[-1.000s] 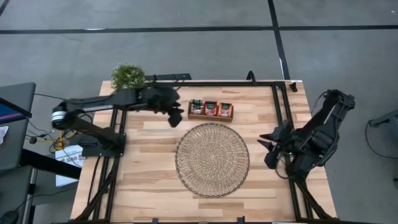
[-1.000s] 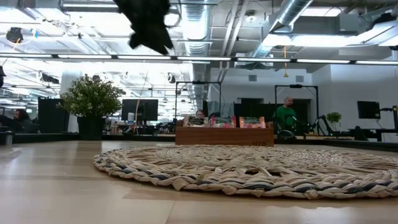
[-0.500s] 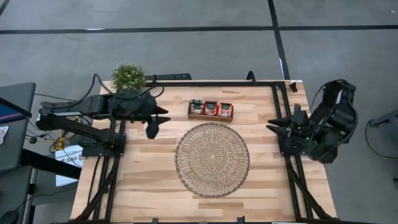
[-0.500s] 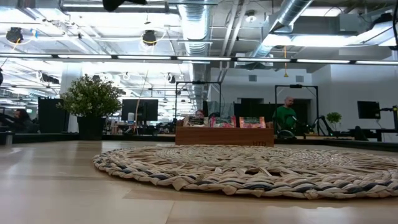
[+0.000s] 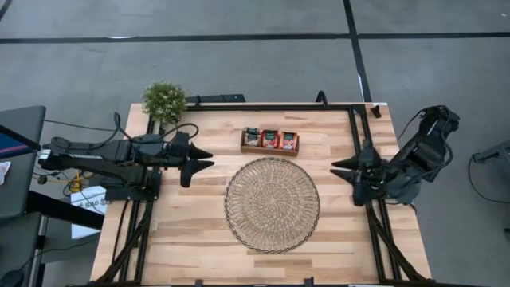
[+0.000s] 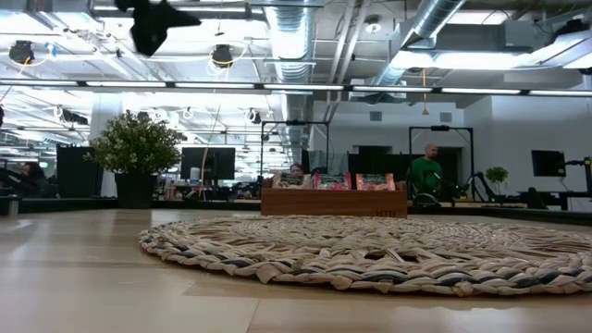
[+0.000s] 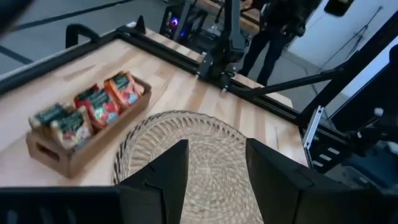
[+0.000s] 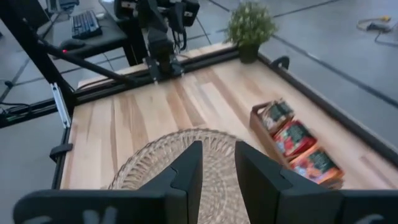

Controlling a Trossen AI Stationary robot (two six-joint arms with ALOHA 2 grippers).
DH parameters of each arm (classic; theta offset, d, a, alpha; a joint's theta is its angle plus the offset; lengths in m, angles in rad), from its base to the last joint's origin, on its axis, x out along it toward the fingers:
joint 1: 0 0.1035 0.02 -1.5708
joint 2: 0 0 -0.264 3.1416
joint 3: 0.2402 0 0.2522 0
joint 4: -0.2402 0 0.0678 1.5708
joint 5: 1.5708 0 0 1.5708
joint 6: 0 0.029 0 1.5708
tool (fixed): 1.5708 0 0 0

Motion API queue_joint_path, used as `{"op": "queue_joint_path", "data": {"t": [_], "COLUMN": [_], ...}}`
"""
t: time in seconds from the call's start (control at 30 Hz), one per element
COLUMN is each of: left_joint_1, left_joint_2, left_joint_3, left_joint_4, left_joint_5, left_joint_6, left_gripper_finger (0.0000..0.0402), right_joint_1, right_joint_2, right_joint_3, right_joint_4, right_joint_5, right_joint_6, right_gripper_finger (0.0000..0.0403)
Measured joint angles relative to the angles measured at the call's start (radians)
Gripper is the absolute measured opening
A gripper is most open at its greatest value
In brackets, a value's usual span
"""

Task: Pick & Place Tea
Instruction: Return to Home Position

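Note:
The tea sachets [image 5: 270, 139] stand on edge in a small brown wooden tray [image 5: 271, 150] near the table's far edge; in the left wrist view two are red-orange [image 7: 124, 90] and others whitish with green print [image 7: 65, 121]. They also show in the tray in the right wrist view [image 8: 298, 143] and the low view [image 6: 335, 181]. My left gripper [image 5: 201, 162] hangs open above the table, left of the tray and of the mat, pointing right. My right gripper [image 5: 341, 169] is open at the mat's right side, pointing left. Neither touches anything.
A round woven straw mat [image 5: 272, 204] lies mid-table, just in front of the tray. A small potted plant [image 5: 165, 100] stands at the far left corner. Black frame rails [image 5: 360, 143] run along the table's edges. Bare wood [image 5: 191, 215] lies to the left of the mat.
My left gripper has drawn back from beside the tray toward the table's left edge, now pointing level to the right. My right arm has pulled back toward the right edge and reached in again; its gripper ends slightly nearer the far edge. The sachets have not moved.

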State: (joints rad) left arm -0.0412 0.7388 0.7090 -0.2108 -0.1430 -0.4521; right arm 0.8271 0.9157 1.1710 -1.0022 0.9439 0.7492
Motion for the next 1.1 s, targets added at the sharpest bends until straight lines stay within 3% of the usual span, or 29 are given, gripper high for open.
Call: {"op": "queue_joint_path", "data": {"t": [0.17,0.3,0.67,1.1], "left_joint_1": [0.0,0.002,0.002,0.002], "left_joint_2": [-0.082,-0.127,-0.187,-0.187], "left_joint_3": [-0.099,-0.133,-0.134,-0.137], "left_joint_4": [0.061,0.066,0.014,0.038], "left_joint_5": [-0.01,-0.037,-0.045,-0.097], "left_joint_6": [-0.03,-0.031,-0.012,0.05], "left_gripper_finger": [0.0151,0.0151,0.0151,0.0151], "right_joint_1": [-0.052,-0.137,-0.452,-0.48], "right_joint_2": [-0.035,-0.086,-0.295,-0.643], "right_joint_3": [-0.141,-0.22,-0.342,-0.682], "right_joint_4": [0.156,0.294,0.459,0.742], "right_joint_5": [-0.054,-0.116,-0.413,-0.474], "right_joint_6": [-0.026,-0.143,-0.391,-0.391], "right_gripper_finger": [0.0085,0.0085,0.0085,0.0085]}}
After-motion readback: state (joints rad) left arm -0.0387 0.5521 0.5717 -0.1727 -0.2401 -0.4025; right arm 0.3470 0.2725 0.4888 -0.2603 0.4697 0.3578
